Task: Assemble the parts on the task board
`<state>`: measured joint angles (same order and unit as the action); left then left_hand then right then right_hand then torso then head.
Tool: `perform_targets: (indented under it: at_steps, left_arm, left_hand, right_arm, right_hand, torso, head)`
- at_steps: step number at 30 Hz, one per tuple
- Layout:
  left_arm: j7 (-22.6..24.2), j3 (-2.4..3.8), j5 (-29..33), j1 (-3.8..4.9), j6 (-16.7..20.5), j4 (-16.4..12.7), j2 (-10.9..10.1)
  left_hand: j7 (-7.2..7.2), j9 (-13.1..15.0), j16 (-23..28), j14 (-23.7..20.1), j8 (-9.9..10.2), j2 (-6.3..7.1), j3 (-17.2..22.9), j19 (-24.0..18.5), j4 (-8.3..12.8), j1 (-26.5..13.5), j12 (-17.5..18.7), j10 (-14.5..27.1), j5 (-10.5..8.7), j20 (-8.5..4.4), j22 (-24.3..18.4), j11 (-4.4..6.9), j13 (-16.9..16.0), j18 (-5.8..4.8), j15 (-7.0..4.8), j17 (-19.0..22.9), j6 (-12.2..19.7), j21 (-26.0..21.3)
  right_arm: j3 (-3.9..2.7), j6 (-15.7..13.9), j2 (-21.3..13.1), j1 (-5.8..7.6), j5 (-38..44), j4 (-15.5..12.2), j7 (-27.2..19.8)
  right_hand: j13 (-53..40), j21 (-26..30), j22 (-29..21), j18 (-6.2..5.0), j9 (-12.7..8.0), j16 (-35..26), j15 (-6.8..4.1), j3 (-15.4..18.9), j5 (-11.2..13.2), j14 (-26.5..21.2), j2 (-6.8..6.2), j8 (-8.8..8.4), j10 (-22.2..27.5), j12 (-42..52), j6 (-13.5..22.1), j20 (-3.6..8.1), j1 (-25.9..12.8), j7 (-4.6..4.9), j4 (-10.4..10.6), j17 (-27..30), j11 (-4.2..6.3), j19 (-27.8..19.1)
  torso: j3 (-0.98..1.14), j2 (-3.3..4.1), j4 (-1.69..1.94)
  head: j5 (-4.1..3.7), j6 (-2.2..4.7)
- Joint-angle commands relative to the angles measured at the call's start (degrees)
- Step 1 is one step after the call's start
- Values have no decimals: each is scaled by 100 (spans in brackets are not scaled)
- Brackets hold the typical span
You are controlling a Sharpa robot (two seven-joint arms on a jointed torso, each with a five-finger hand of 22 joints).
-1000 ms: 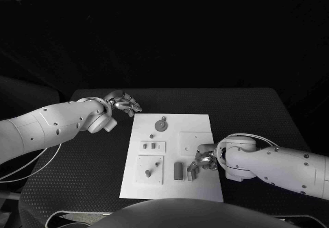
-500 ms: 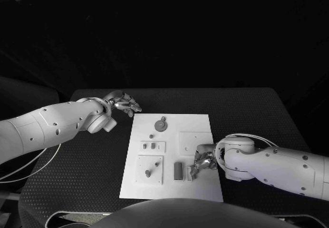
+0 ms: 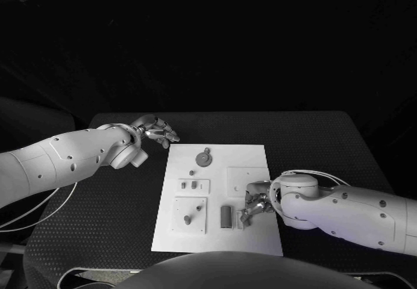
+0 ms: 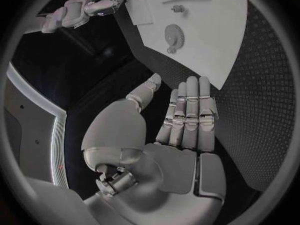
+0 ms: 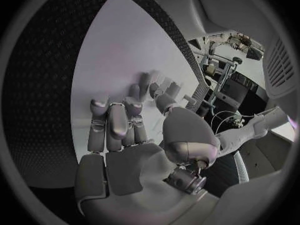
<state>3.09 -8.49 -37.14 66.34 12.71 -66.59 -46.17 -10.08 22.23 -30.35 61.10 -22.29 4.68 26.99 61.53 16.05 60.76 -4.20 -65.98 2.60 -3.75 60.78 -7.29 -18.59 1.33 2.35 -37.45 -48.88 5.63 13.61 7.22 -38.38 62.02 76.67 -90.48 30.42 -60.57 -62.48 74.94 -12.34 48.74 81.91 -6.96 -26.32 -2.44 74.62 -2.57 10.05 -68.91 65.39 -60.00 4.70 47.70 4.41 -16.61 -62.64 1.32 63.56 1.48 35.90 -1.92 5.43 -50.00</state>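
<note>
The white task board lies mid-table. On it are a grey gear, small pieces on a raised square, a plate with pegs and a dark bar. My right hand hovers over the board's near right part, fingertips down beside a small upright white piece; I cannot tell if they touch it. In the right wrist view the right hand's fingers stretch over the board with an empty palm. My left hand floats off the board's far left corner, fingers straight, holding nothing.
A plain raised square sits just beyond the right hand. The black table has free room on both sides of the board. The left wrist view shows the board, the gear and the right hand across it.
My right arm has turned slightly, its hand staying beside the upright piece. The left arm and the parts have stayed put.
</note>
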Motion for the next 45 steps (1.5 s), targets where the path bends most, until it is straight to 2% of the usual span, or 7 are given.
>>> perform_targets:
  at_steps: [1,17,29,36,41,43,45]
  left_arm:
    - [22,1,-16,5,-75,-11,4]
    - [21,1,-16,5,-74,-4,5]
    - [14,1,-16,5,-78,5,4]
    - [17,1,-17,5,-76,0,6]
    - [15,1,-17,5,-81,0,8]
    - [15,1,-17,5,-81,-1,10]
    - [15,1,-17,5,-84,-4,10]
  left_hand:
    - [3,3,22,21,9,-12,23,-5,-25,-49,8,47,26,47,6,7,7,91,2,-7,47,-27]
    - [3,3,29,23,9,-13,24,-5,-27,-55,8,47,26,47,9,7,7,91,2,-17,48,-28]
    - [3,3,34,24,10,-16,24,-5,-30,-60,8,48,26,48,11,7,7,91,3,-22,48,-30]
    - [3,3,37,25,9,-17,25,-5,-31,-62,8,48,26,48,12,7,7,91,3,-26,48,-30]
    - [3,3,39,26,9,-18,25,-5,-32,-63,8,48,26,48,12,7,7,91,3,-28,48,-31]
    - [3,3,39,26,9,-19,26,-4,-32,-64,7,48,26,48,12,7,7,91,3,-29,48,-31]
    - [3,3,40,26,9,-19,26,-4,-33,-65,7,48,26,48,13,7,7,91,3,-30,48,-31]
  right_arm:
    - [46,123,25,-65,575,11,100]
    - [46,447,-126,-65,756,-93,49]
    - [45,536,-229,-65,553,-94,57]
    - [45,662,-166,-64,882,-96,114]
    - [44,843,-85,-61,1145,-68,157]
    - [44,875,-50,-60,1147,-36,167]
    - [44,904,-29,-60,1152,-18,175]
  right_hand:
    - [-4,0,11,-266,-211,-40,-6,28,-33,-57,-32,-26,-3,-24,128,-44,-27,78,-14,25,-16,-10]
    - [0,56,-8,-266,-251,-139,15,58,-33,-202,-131,-44,62,-73,196,-66,115,103,-15,204,-41,-69]
    - [-2,76,-20,-266,-265,-153,26,108,-32,-219,-139,-38,75,-84,206,-92,13,112,5,217,-50,-74]
    - [-2,81,-23,-266,-269,-162,27,111,-33,-233,-134,-37,78,-86,209,-96,-9,113,6,237,-51,-74]
    - [-1,110,-37,-266,-284,-192,37,149,-32,-283,-158,-41,111,-108,239,-117,-212,125,60,281,-63,-92]
    - [-2,129,-48,-266,-292,-196,42,188,-33,-290,-103,-38,119,-115,243,-131,-495,127,201,277,-65,-99]
    - [-7,135,-47,-266,-297,-191,37,189,-32,-291,-31,-33,124,-114,246,-125,-623,123,212,268,-59,-108]
  torso:
    - [-1,0,-1]
    - [1,0,-4]
    - [3,1,-3]
    - [1,-1,-4]
    - [0,-1,-2]
    - [-3,-1,1]
    - [-5,-1,2]
  head:
    - [0,0]
    - [0,0]
    - [-7,0]
    - [-5,0]
    - [-15,0]
    - [-22,0]
    - [-23,0]
